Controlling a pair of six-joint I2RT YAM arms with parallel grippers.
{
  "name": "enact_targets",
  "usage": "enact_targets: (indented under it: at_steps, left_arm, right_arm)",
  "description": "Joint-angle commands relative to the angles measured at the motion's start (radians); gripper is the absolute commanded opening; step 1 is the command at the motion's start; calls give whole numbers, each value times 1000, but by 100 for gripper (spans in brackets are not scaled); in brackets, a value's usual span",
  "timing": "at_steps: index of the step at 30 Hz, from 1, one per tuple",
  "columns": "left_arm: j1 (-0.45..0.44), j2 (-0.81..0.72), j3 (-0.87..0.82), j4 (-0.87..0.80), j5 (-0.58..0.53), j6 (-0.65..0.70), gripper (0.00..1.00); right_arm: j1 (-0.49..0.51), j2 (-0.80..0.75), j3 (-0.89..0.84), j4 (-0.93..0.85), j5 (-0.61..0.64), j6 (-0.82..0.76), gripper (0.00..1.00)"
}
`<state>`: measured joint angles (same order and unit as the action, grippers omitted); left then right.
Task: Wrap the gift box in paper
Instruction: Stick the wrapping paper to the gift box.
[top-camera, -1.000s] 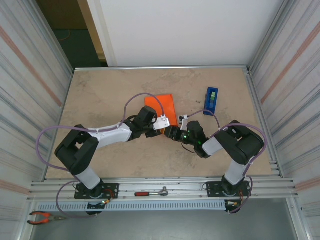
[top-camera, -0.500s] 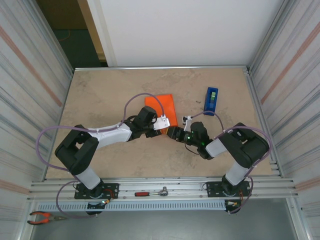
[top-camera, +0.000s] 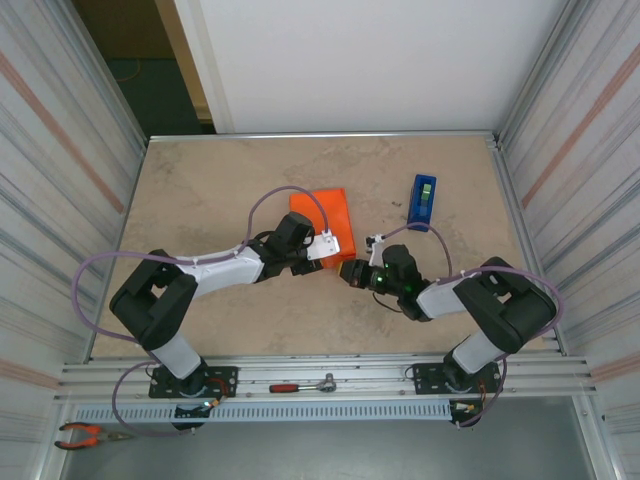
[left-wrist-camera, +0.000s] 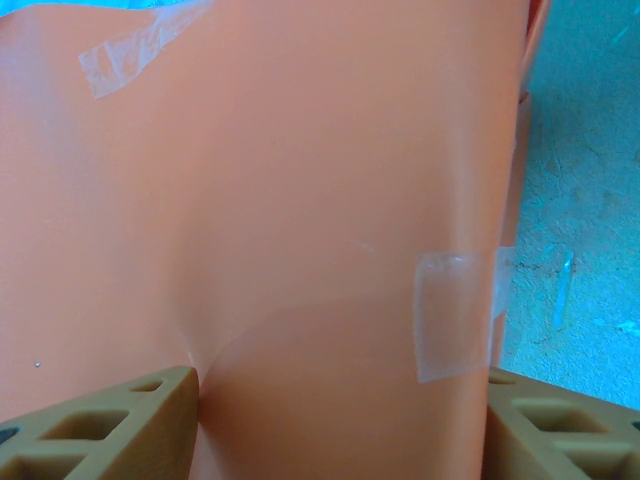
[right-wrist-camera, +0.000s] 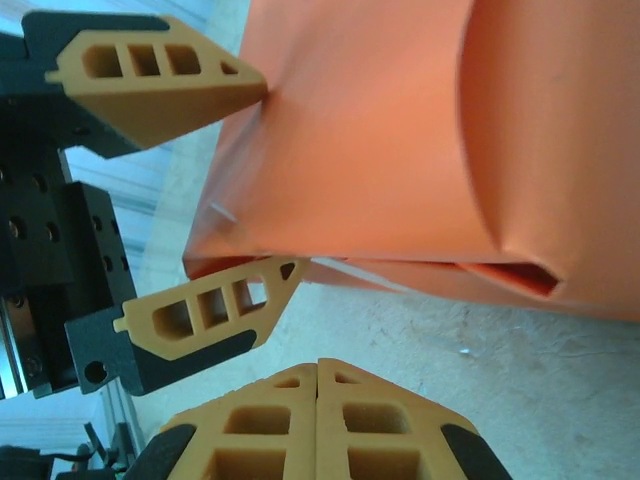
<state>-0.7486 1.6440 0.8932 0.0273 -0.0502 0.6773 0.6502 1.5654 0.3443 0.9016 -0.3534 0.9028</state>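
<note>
Gripping the near end of the gift box (top-camera: 325, 215) with my left gripper (right-wrist-camera: 282, 180), I have one finger (right-wrist-camera: 150, 85) pressed onto the top face and the other (right-wrist-camera: 210, 310) set against the lower edge. The top one makes a small dent in the orange paper (left-wrist-camera: 300, 200). The box is fully covered in that paper and lies flat around the middle of the table (top-camera: 200, 200), slightly toward the far edge. A clear strip of tape (left-wrist-camera: 455, 315) runs over the paper's edge close to one of my left fingers, and another strip sits higher up on the same face. The paper at the box's open end is loose, with a folded flap showing from my right wrist. My right gripper (right-wrist-camera: 318, 370) is clenched on nothing, pads tight together, just off the box's near right corner. A blue tape dispenser (top-camera: 423, 202) stands apart, toward the right edge.
</note>
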Motion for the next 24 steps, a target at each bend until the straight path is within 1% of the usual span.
enact_targets:
  at_steps: [1, 10, 18, 24]
  left_arm:
    - [-9, 14, -30, -78, 23, -3, 63]
    - [-9, 14, -30, -78, 21, -1, 63]
    - [-8, 11, -34, -76, 22, -3, 63]
    - [-9, 14, -33, -76, 23, -2, 63]
  right_arm:
    - [11, 33, 42, 16, -14, -14, 0]
    - [13, 134, 109, 59, -14, 5, 0]
    - [-8, 236, 142, 140, -28, 33, 0]
    - [-33, 245, 158, 139, -40, 32, 0]
